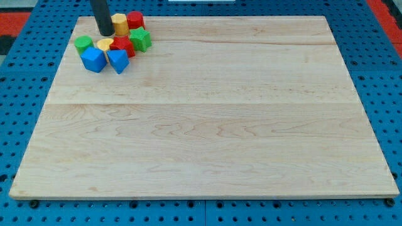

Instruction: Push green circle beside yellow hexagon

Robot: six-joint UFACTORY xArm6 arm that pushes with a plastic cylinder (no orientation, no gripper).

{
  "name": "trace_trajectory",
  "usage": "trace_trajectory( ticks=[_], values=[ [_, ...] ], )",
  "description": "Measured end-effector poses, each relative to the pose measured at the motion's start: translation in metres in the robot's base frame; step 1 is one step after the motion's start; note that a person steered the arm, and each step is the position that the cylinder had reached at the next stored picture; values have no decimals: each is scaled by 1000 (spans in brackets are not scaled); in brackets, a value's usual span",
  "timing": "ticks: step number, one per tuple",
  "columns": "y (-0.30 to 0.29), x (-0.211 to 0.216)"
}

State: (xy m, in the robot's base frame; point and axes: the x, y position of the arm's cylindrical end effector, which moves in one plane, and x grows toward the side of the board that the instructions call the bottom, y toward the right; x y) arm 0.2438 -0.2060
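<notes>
The green circle (83, 43) lies at the left end of a tight cluster near the view's top left. The yellow hexagon (120, 24) sits at the cluster's top, next to a red block (135, 20). My tip (106, 33) stands between the two, just right of and above the green circle and just left of and below the yellow hexagon, close to both. A small yellow block (104, 44) lies right below my tip.
The cluster also holds a red star-like block (122, 45), a green block (141, 39), a blue block (93, 59) and a blue block (118, 60). The wooden board (207, 125) lies on a blue pegboard (383, 75).
</notes>
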Motion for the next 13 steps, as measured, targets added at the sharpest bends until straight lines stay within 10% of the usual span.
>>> trace_trajectory(
  ticks=[7, 13],
  values=[
    [-98, 111],
    [-19, 82]
  ],
)
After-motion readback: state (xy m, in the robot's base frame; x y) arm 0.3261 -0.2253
